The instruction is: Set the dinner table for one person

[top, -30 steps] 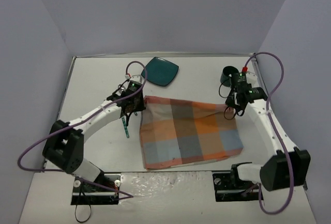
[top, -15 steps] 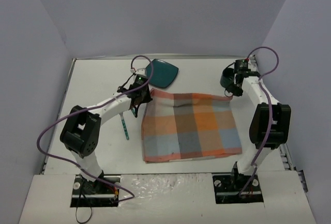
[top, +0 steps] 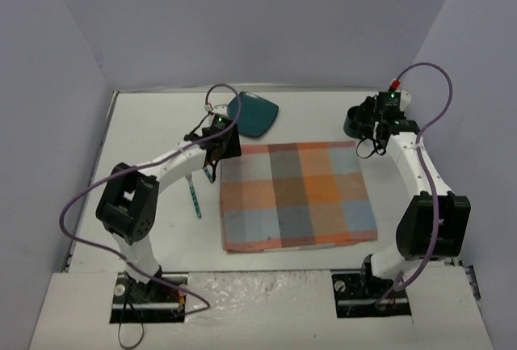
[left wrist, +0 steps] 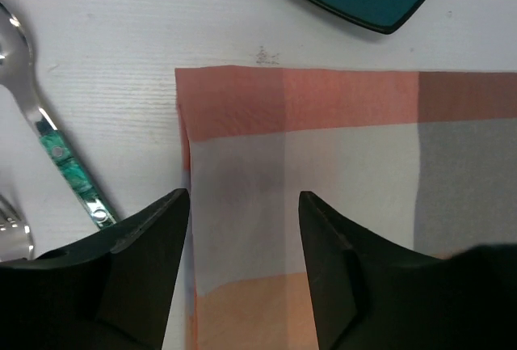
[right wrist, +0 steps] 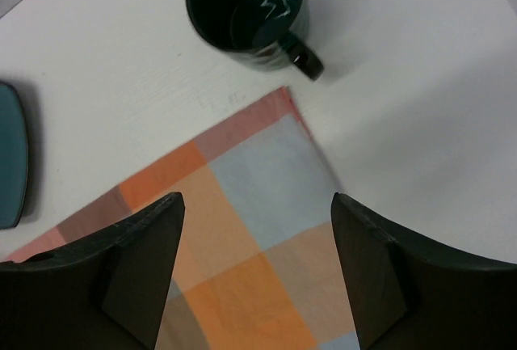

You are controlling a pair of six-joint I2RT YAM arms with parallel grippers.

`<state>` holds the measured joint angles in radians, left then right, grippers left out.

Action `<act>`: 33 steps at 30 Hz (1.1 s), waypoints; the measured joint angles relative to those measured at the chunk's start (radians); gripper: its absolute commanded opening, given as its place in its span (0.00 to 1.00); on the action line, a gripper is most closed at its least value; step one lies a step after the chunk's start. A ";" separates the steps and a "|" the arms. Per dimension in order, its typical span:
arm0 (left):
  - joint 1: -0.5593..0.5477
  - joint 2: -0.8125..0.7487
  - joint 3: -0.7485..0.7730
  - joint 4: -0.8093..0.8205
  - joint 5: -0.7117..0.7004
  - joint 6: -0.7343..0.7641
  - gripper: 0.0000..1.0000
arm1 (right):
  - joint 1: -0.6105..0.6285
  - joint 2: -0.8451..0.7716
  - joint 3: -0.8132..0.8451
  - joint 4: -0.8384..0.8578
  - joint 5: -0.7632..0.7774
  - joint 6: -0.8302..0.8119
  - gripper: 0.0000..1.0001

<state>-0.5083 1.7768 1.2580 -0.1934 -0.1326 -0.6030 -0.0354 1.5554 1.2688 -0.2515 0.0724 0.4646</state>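
The orange-and-blue-grey plaid cloth (top: 299, 196) lies spread flat on the white dinner table (top: 153, 132). My left gripper (top: 220, 154) hovers open over the cloth's far left corner (left wrist: 242, 107), nothing between its fingers (left wrist: 153, 237). My right gripper (top: 371, 145) hangs open above the far right corner (right wrist: 275, 124), also holding nothing. A teal plate (top: 252, 114) lies just beyond the far left corner. A dark green mug (top: 354, 120) stands just beyond the far right corner, its handle (right wrist: 305, 61) pointing towards the cloth.
A spoon (top: 195, 196) with a green patterned handle (left wrist: 69, 168) lies left of the cloth, and the tip of another utensil (left wrist: 12, 233) shows beside it. Grey walls close in the table at the back and on both sides.
Both grippers have opened and let go of the cloth's far corners. The cloth, pulled back towards the plate and mug, now lies flat and square. Both arms reached farther back.
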 measured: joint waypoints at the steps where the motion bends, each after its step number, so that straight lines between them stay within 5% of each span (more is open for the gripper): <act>1: 0.000 -0.004 0.005 -0.017 -0.013 -0.001 0.76 | 0.009 -0.029 -0.032 0.019 -0.006 -0.003 0.74; 4: 0.000 -0.036 0.010 -0.077 -0.060 0.001 0.85 | 0.064 -0.093 -0.140 0.054 -0.029 -0.015 0.77; 14: -0.064 -0.195 -0.005 -0.120 -0.044 0.004 0.85 | 0.148 -0.088 -0.455 0.255 -0.148 0.024 0.87; 24: -0.169 0.062 -0.069 0.002 0.067 -0.058 0.85 | 0.087 -0.052 -0.595 0.432 -0.199 0.148 0.97; 33: -0.232 0.137 -0.031 0.101 0.073 -0.133 0.84 | -0.062 -0.083 -0.669 0.547 -0.238 0.244 1.00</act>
<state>-0.7406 1.9137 1.2268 -0.0923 -0.0600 -0.7358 -0.0972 1.4720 0.6002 0.2952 -0.1655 0.7084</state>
